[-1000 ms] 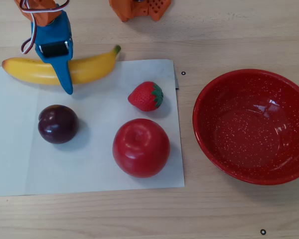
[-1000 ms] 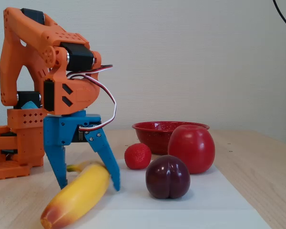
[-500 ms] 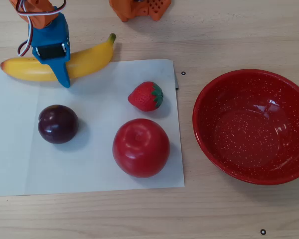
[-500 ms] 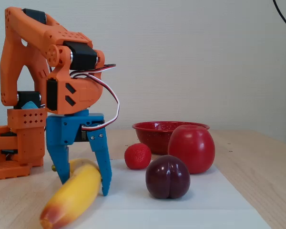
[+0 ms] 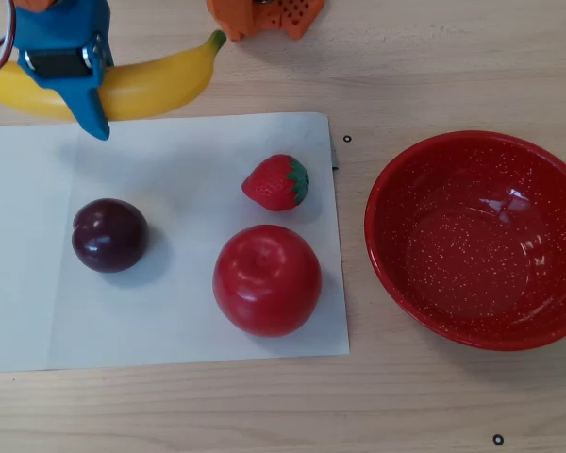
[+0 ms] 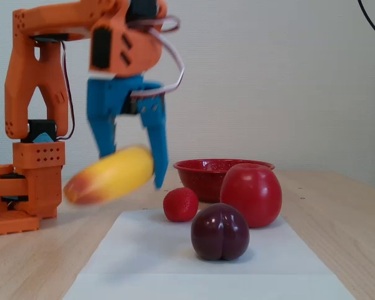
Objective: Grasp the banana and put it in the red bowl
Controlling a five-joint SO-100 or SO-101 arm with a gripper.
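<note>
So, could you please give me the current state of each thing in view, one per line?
pincer: shut on the banana, raised
banana: held off the table, blurred
red bowl: upright, empty
red apple: on the paper
plum: on the paper
strawberry: on the paper
paper sheet: flat on the table

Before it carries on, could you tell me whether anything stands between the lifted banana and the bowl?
Nothing blocks it: the banana is held up to the left of the strawberry and apple, which stand before the bowl.
</note>
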